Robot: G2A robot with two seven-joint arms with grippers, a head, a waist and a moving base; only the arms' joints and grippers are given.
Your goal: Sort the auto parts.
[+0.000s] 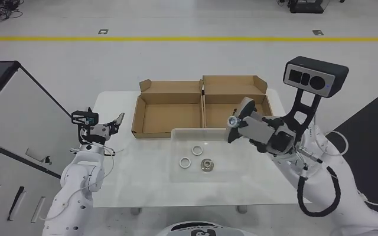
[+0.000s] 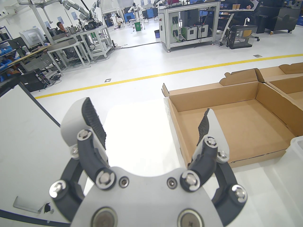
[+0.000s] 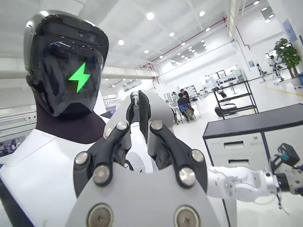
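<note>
Floor (image 1: 189, 65): light grey and glossy, crossed from left to right by 1 yellow line (image 1: 189, 39) beyond the table. The left wrist view shows a workshop hall with equipment racks (image 2: 189, 24) and benches.

Table (image 1: 118, 189): white top, standing on the near side of the line.

Cardboard boxes: 2, open, side by side along the far part of the table. The left box (image 1: 168, 118) and the right box (image 1: 215, 115) touch along a shared wall.

Clear tray (image 1: 201, 130): just near of the boxes, at the table's middle.

Right gripper (image 1: 235, 121): raised above the near edge of the right box, by the tray's far right corner, fingers pressed on a small metal part (image 3: 135, 98).

Left gripper (image 2: 148, 109): over the left side of the table, left of the left box, fingers spread wide with nothing between them.

Small metal part: threaded or coiled. Its long axis runs along the fingers, and 1 end stands just past the tips, pointing left and upward.

Tray contents: 2 rings (image 1: 185, 163) and 1 round metal part (image 1: 206, 164) lie flat, close together.
</note>
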